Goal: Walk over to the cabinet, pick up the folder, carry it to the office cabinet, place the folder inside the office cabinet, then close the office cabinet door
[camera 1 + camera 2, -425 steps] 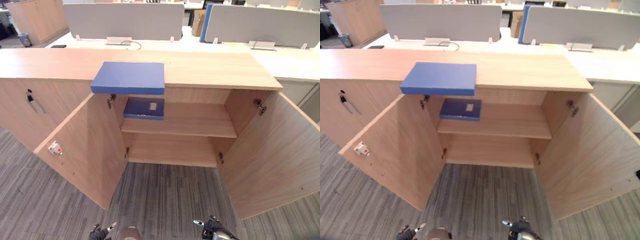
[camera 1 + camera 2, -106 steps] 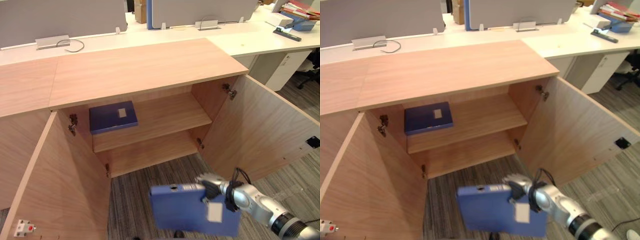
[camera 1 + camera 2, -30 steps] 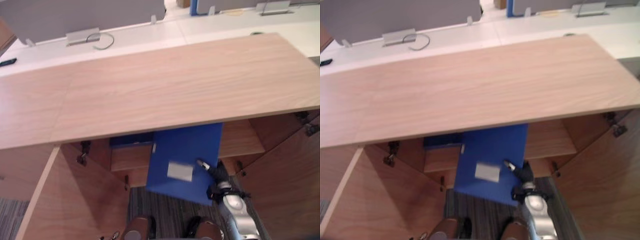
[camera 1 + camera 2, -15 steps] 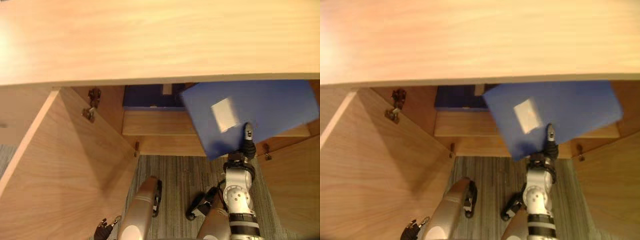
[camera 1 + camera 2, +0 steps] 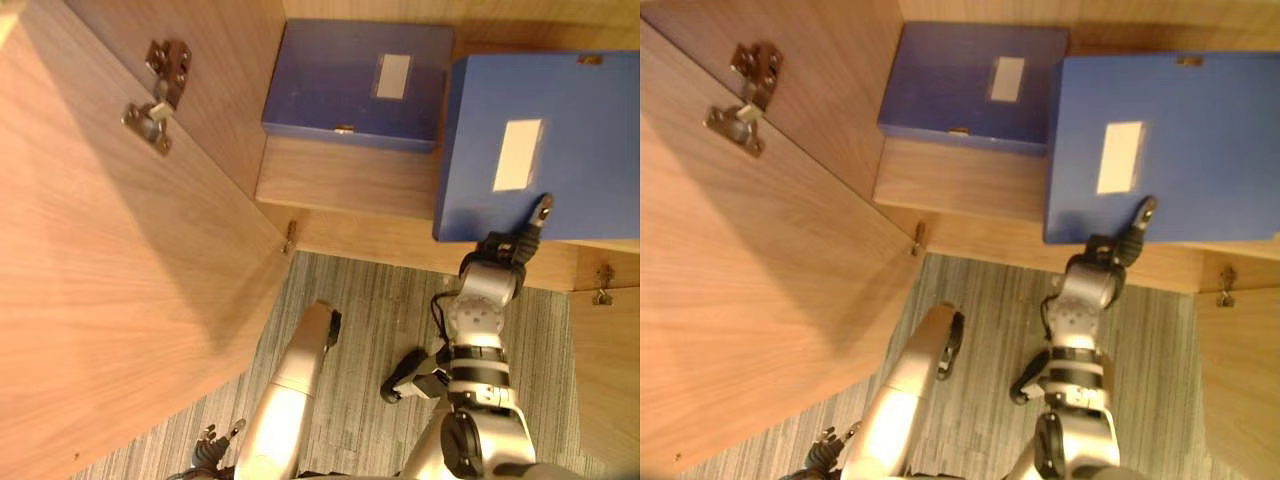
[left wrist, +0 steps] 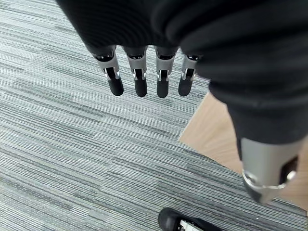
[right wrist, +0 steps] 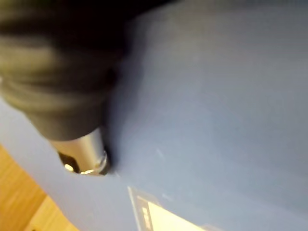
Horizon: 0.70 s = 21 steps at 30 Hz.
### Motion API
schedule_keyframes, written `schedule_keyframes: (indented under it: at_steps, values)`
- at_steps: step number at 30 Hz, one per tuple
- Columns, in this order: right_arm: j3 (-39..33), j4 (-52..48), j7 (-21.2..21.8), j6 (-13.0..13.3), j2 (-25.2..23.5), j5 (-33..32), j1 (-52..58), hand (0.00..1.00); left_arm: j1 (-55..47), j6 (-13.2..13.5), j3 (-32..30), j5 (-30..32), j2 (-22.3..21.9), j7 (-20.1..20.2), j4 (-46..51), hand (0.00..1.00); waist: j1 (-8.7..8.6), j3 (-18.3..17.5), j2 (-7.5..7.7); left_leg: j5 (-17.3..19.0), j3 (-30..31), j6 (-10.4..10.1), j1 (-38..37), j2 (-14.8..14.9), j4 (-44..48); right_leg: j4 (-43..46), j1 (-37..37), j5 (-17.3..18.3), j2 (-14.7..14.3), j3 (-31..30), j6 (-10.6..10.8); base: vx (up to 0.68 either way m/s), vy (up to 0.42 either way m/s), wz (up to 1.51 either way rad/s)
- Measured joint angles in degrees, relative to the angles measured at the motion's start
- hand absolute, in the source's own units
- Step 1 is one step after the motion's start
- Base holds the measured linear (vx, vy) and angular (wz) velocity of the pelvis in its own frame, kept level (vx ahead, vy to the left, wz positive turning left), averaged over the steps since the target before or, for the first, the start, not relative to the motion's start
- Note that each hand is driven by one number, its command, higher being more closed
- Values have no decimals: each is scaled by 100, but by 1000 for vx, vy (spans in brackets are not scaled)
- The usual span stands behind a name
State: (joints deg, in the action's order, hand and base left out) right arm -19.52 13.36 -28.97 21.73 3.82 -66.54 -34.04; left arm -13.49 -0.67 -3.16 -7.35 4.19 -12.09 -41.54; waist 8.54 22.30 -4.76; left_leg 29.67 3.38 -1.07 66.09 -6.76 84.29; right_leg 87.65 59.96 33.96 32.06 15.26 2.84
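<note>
Folder (image 5: 560, 140): held over the shelf (image 5: 340, 185), at 3 o'clock from the second folder (image 5: 350, 85), near edge overhanging.
Right hand (image 5: 510, 245): thumb pinching that edge, steering it in.
Left hand (image 6: 144, 77): fingers straight, idle.

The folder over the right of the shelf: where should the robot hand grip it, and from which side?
Its near edge, from the front. The folder is held over the shelf, its far edge at the back and the second folder close on its left; only the near edge seems to jut past the shelf, free to pinch above and below.
</note>
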Motion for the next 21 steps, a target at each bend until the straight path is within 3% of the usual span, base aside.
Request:
schedule_keyframes:
  at_steps: [6, 11, 18, 19, 21]
  values:
    - [-767, 1672, 48, -14, 1803, -688, -2064, 100, 186, -50, 102, -135, 25, -34, -170, 0, 69, 178, -45, -342, -101, -150, 849, 203, -17, 235, 749, 7, 14, -43, 2, -73, -95, 41]
    - [-851, 1879, 15, -8, 2282, -928, -2479, 100, 220, -107, 186, -146, 36, -75, -225, 0, 168, 254, -46, -675, -99, -165, 1019, 198, -1, 378, 955, 45, 10, -94, -75, 4, -32, 6]
    - [-1079, 1941, -96, 96, 2579, -1104, -2488, 100, 311, -112, 193, -140, 55, -76, -397, 0, 139, 253, -39, -703, -40, -197, 1073, 197, -29, 322, 915, 55, -6, -5, -98, 45, -21, 4]
    - [-1078, 2065, -133, 83, 2676, -1099, -2490, 0, 351, -116, 191, -140, 62, -75, -463, 0, 118, 256, -27, -712, -20, -197, 1066, 197, -48, 294, 881, 55, -9, 31, -98, 32, -16, 4]
    - [-1071, 2145, -185, 23, 2783, -1099, -2492, 0, 363, -116, 189, -136, 67, -75, -481, 0, 96, 260, -16, -732, -25, -196, 1042, 198, -102, 247, 862, 52, -10, 41, -102, 31, -17, 3]
